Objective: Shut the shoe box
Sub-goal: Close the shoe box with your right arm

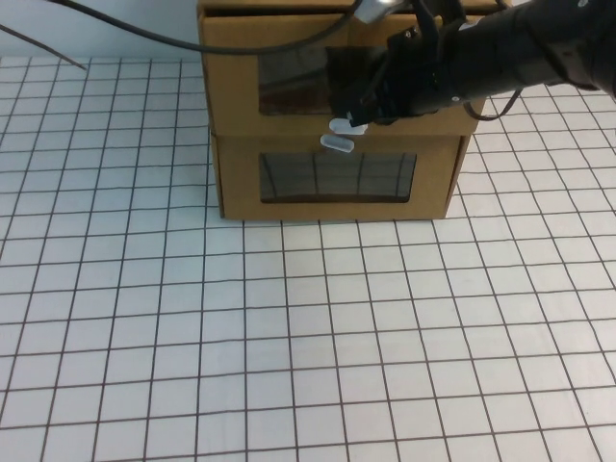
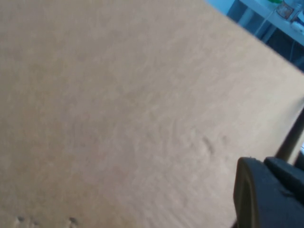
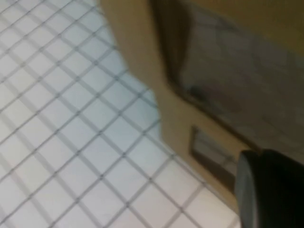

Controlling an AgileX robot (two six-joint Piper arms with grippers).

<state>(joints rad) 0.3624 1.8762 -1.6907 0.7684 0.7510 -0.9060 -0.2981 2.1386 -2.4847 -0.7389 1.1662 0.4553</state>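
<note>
The shoe box (image 1: pixel 231 87) sits at the far middle of the gridded table (image 1: pixel 289 337), stacked on top of a similar cardboard box (image 1: pixel 236 178). Its windowed front faces the near side, and its small white pull tab (image 1: pixel 344 125) hangs just below the clear window (image 1: pixel 289 82). That tab lies almost against the lower box's own tab (image 1: pixel 337 143). A thin dark slit runs along the top edge of the front panel, and the front stands a shade proud of the box beneath. The drawer therefore looks pushed most of the way in but perhaps not fully seated. Judging by that, most of the closing is done, and what is probably left is a last short push until the front sits flush. Whether any real gap remains cannot be told from these views. The right gripper (image 1: pixel 366 101) reaches in from the right and is pressed up against the front panel, over the right part of the window and just above the tab. It appears to touch the cardboard rather than grasp anything, but how far open it is cannot be made out. The left gripper (image 2: pixel 266 194) is out of the high view. Its wrist camera shows it close against a plain cardboard face, and its opening cannot be told either.
</note>
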